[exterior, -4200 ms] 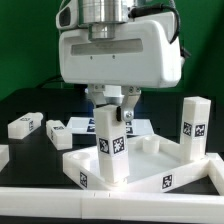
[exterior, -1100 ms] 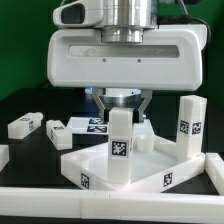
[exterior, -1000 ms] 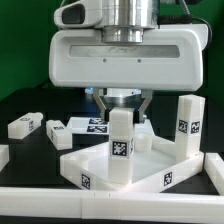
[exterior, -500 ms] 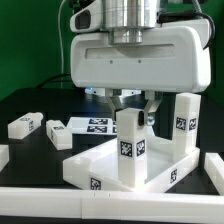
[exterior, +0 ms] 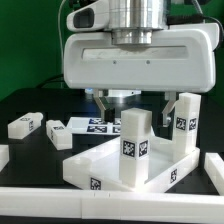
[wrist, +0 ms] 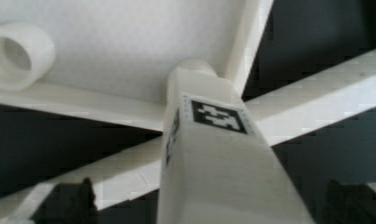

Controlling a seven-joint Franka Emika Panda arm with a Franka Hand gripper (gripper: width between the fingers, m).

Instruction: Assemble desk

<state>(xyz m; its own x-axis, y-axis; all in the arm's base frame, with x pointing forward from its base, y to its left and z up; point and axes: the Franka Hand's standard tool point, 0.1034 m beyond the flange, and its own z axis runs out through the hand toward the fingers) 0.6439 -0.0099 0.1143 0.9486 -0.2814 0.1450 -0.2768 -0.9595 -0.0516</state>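
Desk tabletop, a large white plastic rectangular slab with a raised rim point(exterior: 85, 166), lies flat on the black bench point(exterior: 30, 150) near the middle of the exterior view. Its rim faces upward, which leaves the corner sockets open to receive legs. One corner points toward the exterior camera; which side is the longer cannot be judged.

A white square-section tagged near leg point(exterior: 135, 150) stands upright in that corner, long axis vertical, tag facing the camera. The wrist view looks down its length to the corner joint. A second upright leg point(exterior: 187, 122) stands at the corner on the exterior view's right.

The hand point(exterior: 131, 104) hangs directly above the near leg with its fingers point(exterior: 101, 101) spread wide, apart from the leg's faces, holding nothing. Judgement: the leg stands unaided in its socket; full seating cannot be verified. A loose leg point(exterior: 25, 126) lies on its side on the bench at the exterior view's left, not yet fitted.
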